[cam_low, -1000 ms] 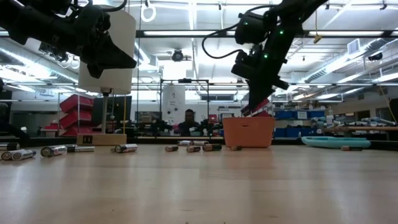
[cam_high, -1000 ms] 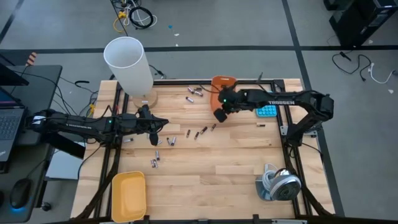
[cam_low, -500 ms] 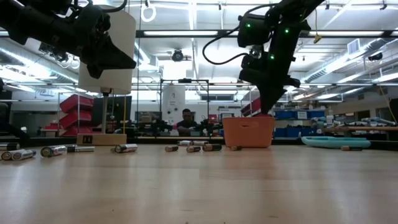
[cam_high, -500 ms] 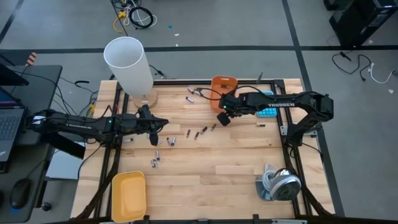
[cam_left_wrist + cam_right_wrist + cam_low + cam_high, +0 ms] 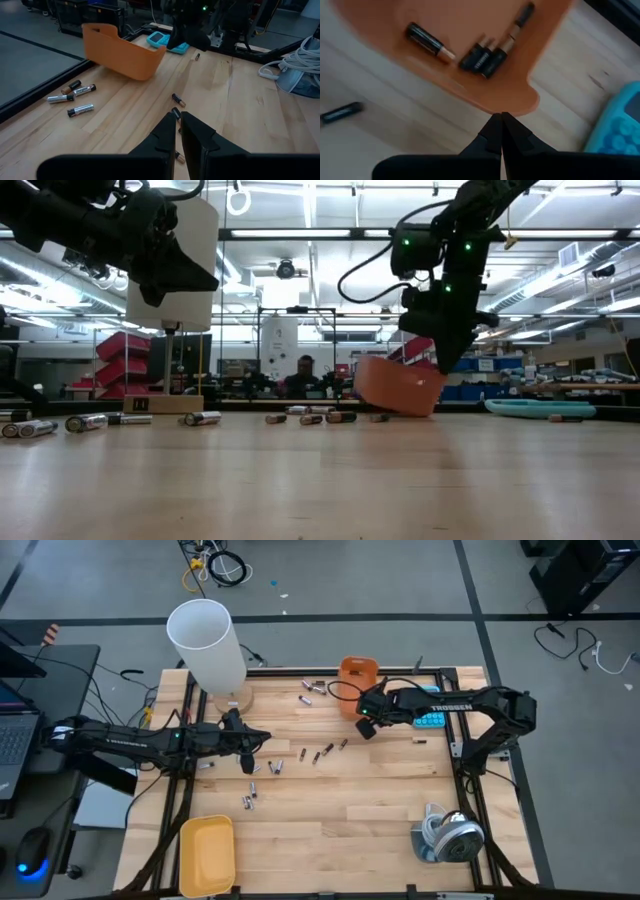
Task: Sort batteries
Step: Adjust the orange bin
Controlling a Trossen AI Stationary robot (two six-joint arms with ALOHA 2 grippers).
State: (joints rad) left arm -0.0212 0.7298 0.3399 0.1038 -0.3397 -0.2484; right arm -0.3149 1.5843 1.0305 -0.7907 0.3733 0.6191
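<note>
At the table's far side, the right gripper (image 5: 500,116), pressed together, tilts the orange bin (image 5: 485,75) holding five batteries (image 5: 480,56).

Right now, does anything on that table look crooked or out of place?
Yes: the orange bin at the far side is tipped, one edge off the wood, under the right gripper. It holds batteries, and more lie loose on the table.

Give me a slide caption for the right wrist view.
Shut right gripper at the rim of the tilted orange plastic bin, which holds five dark cylindrical batteries.
</note>
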